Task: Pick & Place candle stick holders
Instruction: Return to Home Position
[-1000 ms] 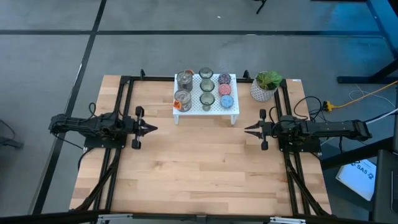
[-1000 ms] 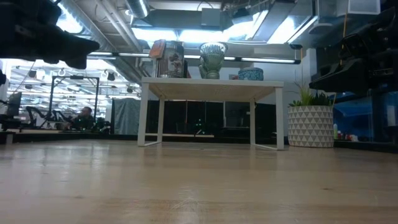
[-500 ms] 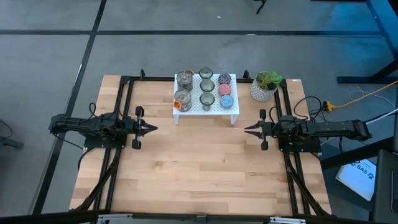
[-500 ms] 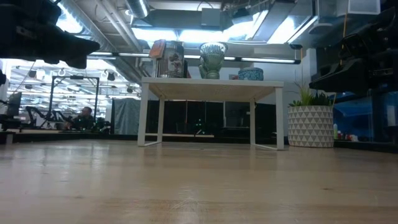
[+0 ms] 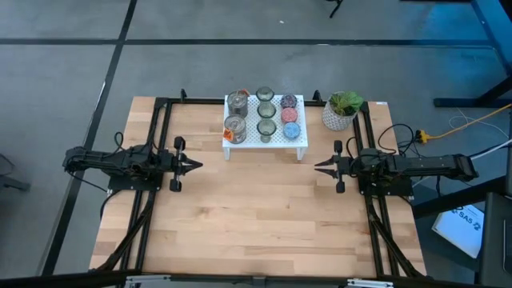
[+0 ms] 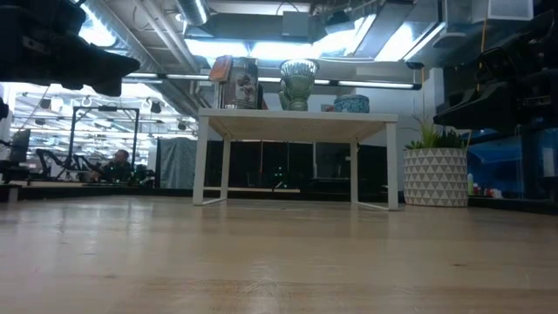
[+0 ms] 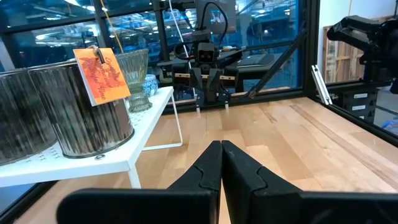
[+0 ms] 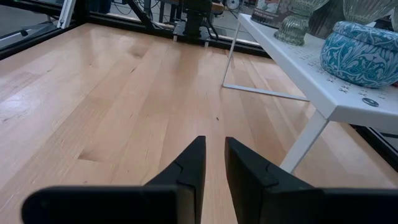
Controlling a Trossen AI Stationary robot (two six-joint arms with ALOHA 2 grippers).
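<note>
The candle stick holders stand on a white perforated rack at the table's far middle: two silver ones, three olive glass ones, a purple, a pink and a blue one. The near silver holder carries an orange tag. My left gripper hovers at the table's left, shut, pointing level toward the right. My right gripper hovers at the table's right and faces it. A narrow gap shows between its fingertips, with nothing in it. Both are clear of the rack.
A white pot with a green plant stands right of the rack at the far right corner. Black frame rails run along both table sides. Bare wood lies between and in front of the grippers.
</note>
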